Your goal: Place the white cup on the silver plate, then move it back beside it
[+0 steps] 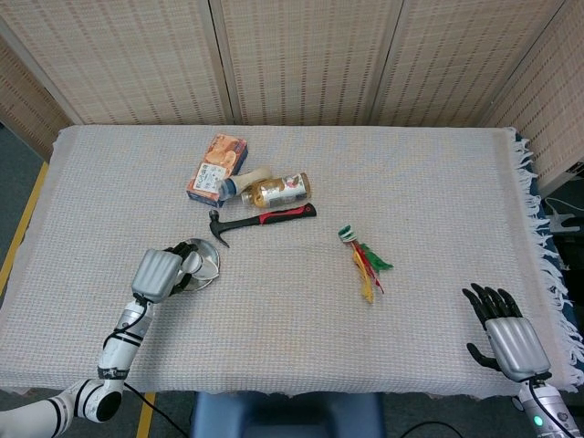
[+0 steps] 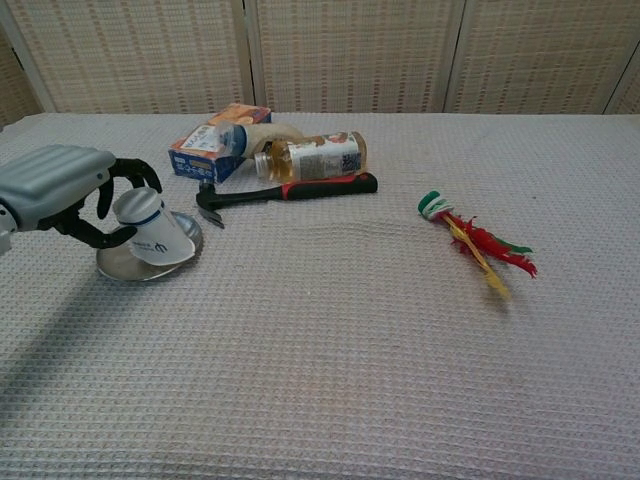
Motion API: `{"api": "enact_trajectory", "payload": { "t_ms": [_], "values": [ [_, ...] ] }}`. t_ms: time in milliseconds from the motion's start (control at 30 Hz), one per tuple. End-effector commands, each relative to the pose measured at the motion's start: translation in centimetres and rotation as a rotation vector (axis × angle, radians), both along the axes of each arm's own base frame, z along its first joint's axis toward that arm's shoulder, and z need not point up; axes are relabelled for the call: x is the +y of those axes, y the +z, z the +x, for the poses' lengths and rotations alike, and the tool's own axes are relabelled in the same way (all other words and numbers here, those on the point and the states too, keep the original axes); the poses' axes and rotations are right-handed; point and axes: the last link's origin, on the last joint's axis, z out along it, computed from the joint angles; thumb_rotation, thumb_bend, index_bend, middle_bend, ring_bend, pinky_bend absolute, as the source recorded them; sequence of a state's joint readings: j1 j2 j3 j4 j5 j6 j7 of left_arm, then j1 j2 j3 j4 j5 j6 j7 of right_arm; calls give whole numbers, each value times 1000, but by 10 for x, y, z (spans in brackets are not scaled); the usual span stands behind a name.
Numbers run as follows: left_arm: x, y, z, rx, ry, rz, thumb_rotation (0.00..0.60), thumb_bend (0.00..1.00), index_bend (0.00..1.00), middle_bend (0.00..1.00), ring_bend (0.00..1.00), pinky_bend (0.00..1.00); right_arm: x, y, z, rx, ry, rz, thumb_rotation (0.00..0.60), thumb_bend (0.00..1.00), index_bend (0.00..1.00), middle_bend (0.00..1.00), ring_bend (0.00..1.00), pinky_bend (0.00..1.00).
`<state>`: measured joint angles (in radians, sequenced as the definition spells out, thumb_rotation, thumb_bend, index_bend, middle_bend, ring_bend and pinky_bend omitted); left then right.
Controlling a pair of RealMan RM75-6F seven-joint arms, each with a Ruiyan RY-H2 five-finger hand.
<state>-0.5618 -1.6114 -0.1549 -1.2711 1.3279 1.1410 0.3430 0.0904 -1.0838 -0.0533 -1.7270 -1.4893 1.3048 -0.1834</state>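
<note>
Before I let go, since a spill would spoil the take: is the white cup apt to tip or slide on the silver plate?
Probably yes. The white cup is upside down and tilted in the left hand, so only one edge seems near the silver plate; released so, it could topple. The plate looks smooth and dished, so it may slide. It seems light.

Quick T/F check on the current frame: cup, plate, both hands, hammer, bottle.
1. The left hand holds the white cup. True.
2. The cup is beside the silver plate, clear of it. False: it is over the plate, tilted; whether it touches cannot be told.
3. The right hand holds the hammer. False: it is open near the table's right front corner, holding nothing.
4. The bottle lies on its side behind the hammer. True.
5. The hammer's head points toward the plate. True.
</note>
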Motion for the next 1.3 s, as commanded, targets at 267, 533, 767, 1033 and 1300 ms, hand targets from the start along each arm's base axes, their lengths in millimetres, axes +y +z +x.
{"api": "enact_trajectory", "payload": {
  "t_ms": [267,533,767,1033,1300],
  "values": [
    [7,-7,-7,68,4,37,600,432,516,664,546,803,0,1,0,-1,1,0,600,206,0,0,0,0],
    [11,2,-18,131,16,92,600,434,519,669,553,806,0,-1,-1,2,-4,5,600,206,0,0,0,0],
    [12,8,-26,216,49,142,600,440,535,684,568,810,0,-2,-1,3,-4,10,600,206,0,0,0,0],
    [2,4,-18,67,107,-14,600,439,538,689,570,811,1,-1,0,2,1,7,600,205,0,0,0,0],
    [2,9,-9,-33,107,-74,600,440,538,687,570,812,2,-1,1,1,3,7,600,206,0,0,0,0]
  ]
}}
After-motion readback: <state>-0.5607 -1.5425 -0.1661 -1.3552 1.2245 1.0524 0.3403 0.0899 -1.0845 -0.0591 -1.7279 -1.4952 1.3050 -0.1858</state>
